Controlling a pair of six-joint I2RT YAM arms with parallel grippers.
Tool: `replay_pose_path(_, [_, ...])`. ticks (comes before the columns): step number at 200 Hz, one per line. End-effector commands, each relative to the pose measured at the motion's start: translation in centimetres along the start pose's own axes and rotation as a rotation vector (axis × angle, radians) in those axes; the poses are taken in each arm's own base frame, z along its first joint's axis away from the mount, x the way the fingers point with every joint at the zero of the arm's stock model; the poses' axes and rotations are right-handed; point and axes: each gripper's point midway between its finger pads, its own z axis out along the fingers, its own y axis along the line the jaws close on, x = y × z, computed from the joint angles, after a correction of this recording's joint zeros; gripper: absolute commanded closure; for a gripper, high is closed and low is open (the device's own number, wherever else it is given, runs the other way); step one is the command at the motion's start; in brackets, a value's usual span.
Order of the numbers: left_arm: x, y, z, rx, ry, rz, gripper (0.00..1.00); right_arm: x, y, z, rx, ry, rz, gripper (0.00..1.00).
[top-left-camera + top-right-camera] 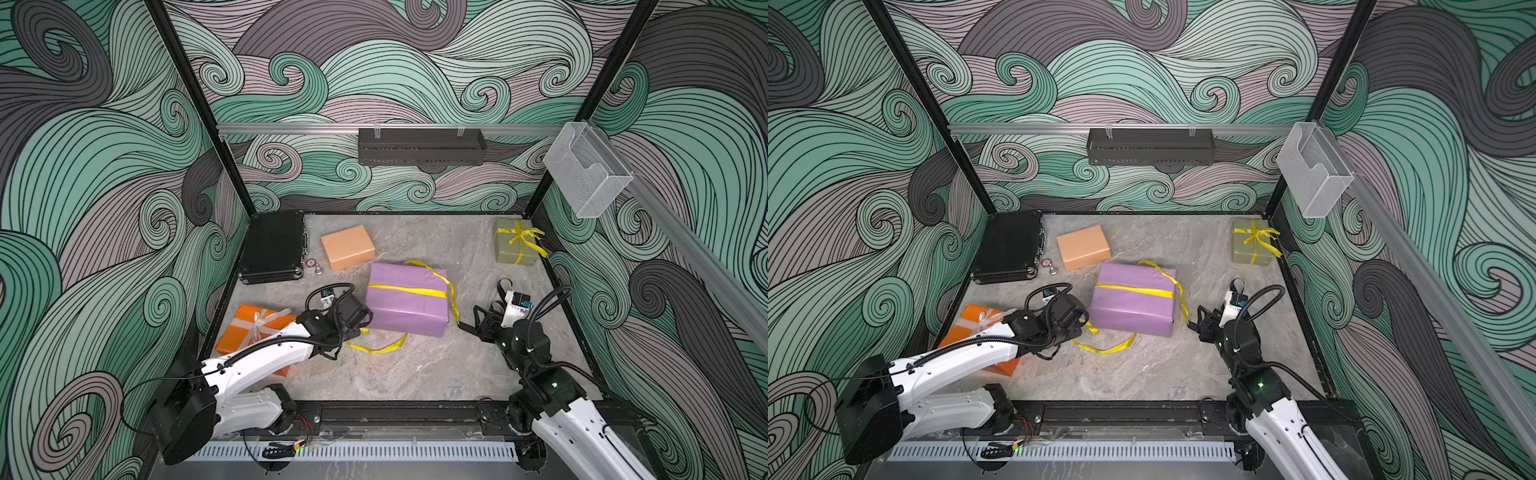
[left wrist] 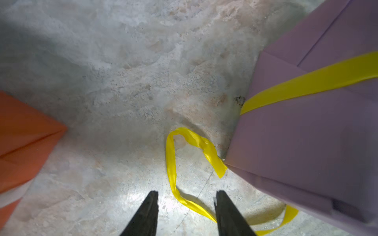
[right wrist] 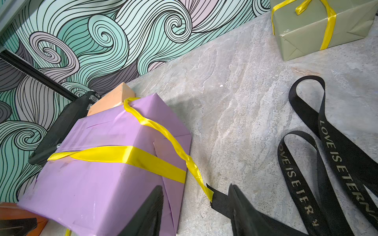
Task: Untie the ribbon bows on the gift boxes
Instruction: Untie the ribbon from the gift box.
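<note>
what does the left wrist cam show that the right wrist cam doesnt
Only left wrist: the yellow ribbon's loose tail curling on the table ahead of the open left gripper. Only right wrist: the lettered black ribbon, the olive-green box with its tied yellow bow, the tan-peach box, the black case. Both: the purple box, the yellow band across it, part of the orange box.
</note>
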Motion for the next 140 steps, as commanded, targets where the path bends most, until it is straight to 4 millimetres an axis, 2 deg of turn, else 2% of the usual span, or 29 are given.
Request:
replay_pose_path(1, [-3.6,-2.2,-3.4,0.075,-0.087,0.076,0.3,0.2,-0.1,0.0,-0.001,-0.003,0.008,0.47])
replay_pose_path(26, [-7.1,-5.3,-7.6,0.186,-0.178,0.247,0.02,0.2,-0.2,0.0,0.002,-0.003,0.009,0.46])
replay_pose_path(45, [-8.7,-8.3,-10.7,0.294,-0.209,0.416,0.01,0.2,-0.3,0.0,0.006,-0.004,0.011,0.46])
replay_pose_path(62, [-9.2,-10.2,-12.1,0.364,-0.231,0.53,0.01,0.2,-0.4,0.0,0.013,-0.005,0.013,0.45])
replay_pose_path(79, [-8.8,-11.2,-11.6,0.399,-0.246,0.614,0.01,0.2,-0.6,0.0,0.02,-0.007,0.016,0.44])
replay_pose_path(91, [-8.1,-11.2,-10.1,0.385,-0.221,0.652,0.01,0.3,-0.6,0.0,0.024,-0.005,0.017,0.43])
replay_pose_path(116, [-7.1,-10.6,-7.9,0.344,-0.141,0.647,0.01,-0.1,-0.7,-0.1,0.041,-0.002,0.01,0.42])
replay_pose_path(140, [-6.9,-10.6,-7.2,0.37,-0.1,0.608,0.01,-1.1,-0.5,-0.4,0.093,0.057,-0.018,0.41])
